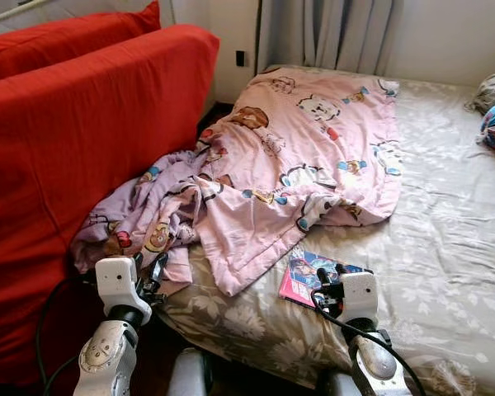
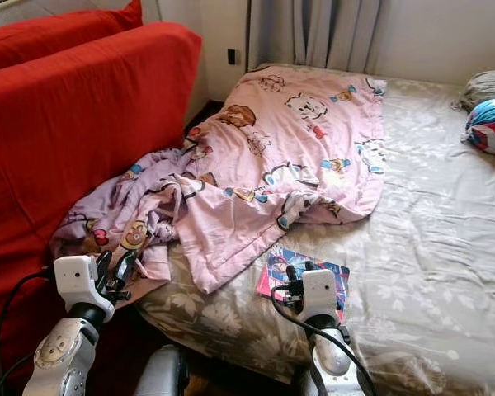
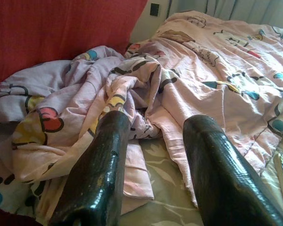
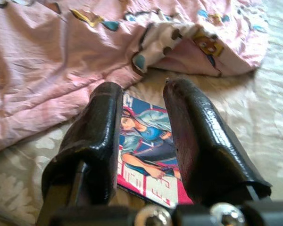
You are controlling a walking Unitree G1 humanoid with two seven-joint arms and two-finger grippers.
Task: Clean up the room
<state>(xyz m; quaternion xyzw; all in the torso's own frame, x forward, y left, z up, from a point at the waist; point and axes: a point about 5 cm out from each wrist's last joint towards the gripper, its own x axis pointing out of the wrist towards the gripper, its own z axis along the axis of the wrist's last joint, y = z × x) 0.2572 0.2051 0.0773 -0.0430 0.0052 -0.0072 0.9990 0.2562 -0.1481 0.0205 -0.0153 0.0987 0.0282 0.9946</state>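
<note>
A crumpled pink cartoon-print blanket (image 1: 297, 148) lies across the bed, and its lilac end (image 1: 132, 223) bunches against the red sofa. A colourful comic book (image 1: 299, 277) lies flat on the grey floral sheet (image 1: 445, 247) just below the blanket's edge. My left gripper (image 3: 158, 121) is open and hovers low at the blanket's bunched corner (image 3: 108, 94), with nothing between its fingers. My right gripper (image 4: 142, 89) is open just above the comic book (image 4: 146, 150), its fingers astride the cover without holding it.
A red sofa (image 1: 66, 140) stands tight against the bed's left side. A blue, red and white cushion (image 2: 488, 125) and a grey pillow (image 2: 487, 84) lie at the bed's far right. Curtains (image 1: 330, 33) and a wall socket (image 1: 240, 58) are behind.
</note>
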